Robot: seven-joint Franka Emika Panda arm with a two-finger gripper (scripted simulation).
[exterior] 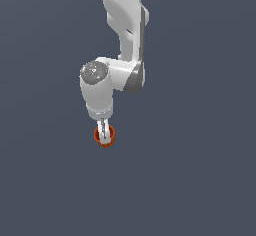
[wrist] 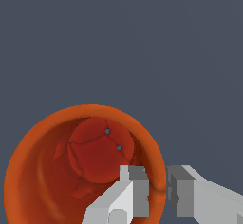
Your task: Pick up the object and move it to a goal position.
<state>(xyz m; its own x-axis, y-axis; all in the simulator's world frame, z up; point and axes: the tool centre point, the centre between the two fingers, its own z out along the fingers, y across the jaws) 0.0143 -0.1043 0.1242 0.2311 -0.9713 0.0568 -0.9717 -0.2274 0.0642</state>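
Note:
The object is a small orange-red cup (wrist: 90,156) with a round rim and a darker red inside. In the wrist view I look down into it. My gripper (wrist: 157,182) straddles its wall: one grey finger (wrist: 135,190) is inside the cup and the other (wrist: 182,190) is outside, and both press against the rim. In the exterior view the cup (exterior: 113,134) sits around the fingertips of my gripper (exterior: 105,140), directly below the white wrist. Whether the cup rests on the surface or hangs above it cannot be told.
A plain dark grey-blue surface (exterior: 200,180) fills both views. The white arm (exterior: 125,30) comes down from the upper middle of the exterior view. No other objects or edges show.

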